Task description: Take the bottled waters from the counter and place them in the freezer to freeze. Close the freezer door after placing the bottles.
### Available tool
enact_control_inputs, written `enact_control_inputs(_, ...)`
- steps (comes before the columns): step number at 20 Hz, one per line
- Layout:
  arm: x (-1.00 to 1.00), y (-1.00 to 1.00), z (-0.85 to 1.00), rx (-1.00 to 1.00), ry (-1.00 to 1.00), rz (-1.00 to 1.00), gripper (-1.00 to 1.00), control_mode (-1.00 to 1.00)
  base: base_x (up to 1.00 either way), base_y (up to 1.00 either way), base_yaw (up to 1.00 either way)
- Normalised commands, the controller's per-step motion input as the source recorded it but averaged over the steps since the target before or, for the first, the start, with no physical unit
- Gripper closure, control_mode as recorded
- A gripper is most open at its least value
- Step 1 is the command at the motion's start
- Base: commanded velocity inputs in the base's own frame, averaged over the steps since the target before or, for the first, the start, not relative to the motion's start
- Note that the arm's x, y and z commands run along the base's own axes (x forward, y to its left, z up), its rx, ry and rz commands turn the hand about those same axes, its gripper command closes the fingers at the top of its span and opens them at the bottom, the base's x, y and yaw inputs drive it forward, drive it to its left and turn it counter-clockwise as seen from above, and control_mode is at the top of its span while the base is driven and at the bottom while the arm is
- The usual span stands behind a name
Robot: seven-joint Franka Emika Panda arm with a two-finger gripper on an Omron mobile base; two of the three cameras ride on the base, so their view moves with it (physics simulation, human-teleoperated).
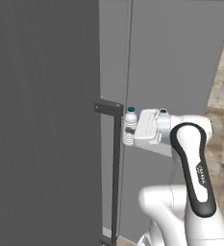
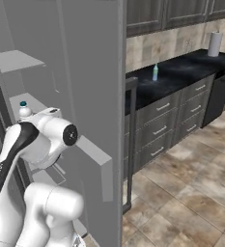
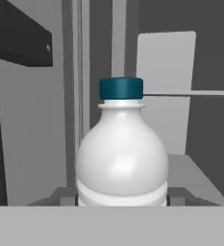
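Observation:
My gripper is shut on a whitish ribbed bottled water with a blue cap, held upright at about chest height. In the hand view this bottle stands between my fingertips, facing grey freezer panels and a shelf edge. In the right base view the held bottle sits just in front of the open freezer, whose shelves show. The other bottled water, with a green cap, stands on the black counter.
A grey door panel with a dark vertical bar handle stands close on the bottle's left. The open door's edge and its inner bin are at my right. A paper towel roll stands on the far counter. Tiled floor lies to the right.

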Motion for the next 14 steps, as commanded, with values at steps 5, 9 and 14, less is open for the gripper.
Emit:
enact_control_inputs(5, 0.32, 0.04, -0.05, 0.0, 0.0, 0.03, 1.0, -1.0, 0.0, 0.0, 0.0)
enact_control_inputs(9, 0.5, 0.05, -0.09, 0.0, -0.04, 0.0, 1.0, -1.0, 0.0, 0.0, 0.0)
enact_control_inputs(14, 0.56, 0.15, -0.13, -0.04, -0.06, 0.05, 1.0, -1.0, 0.0, 0.0, 0.0)
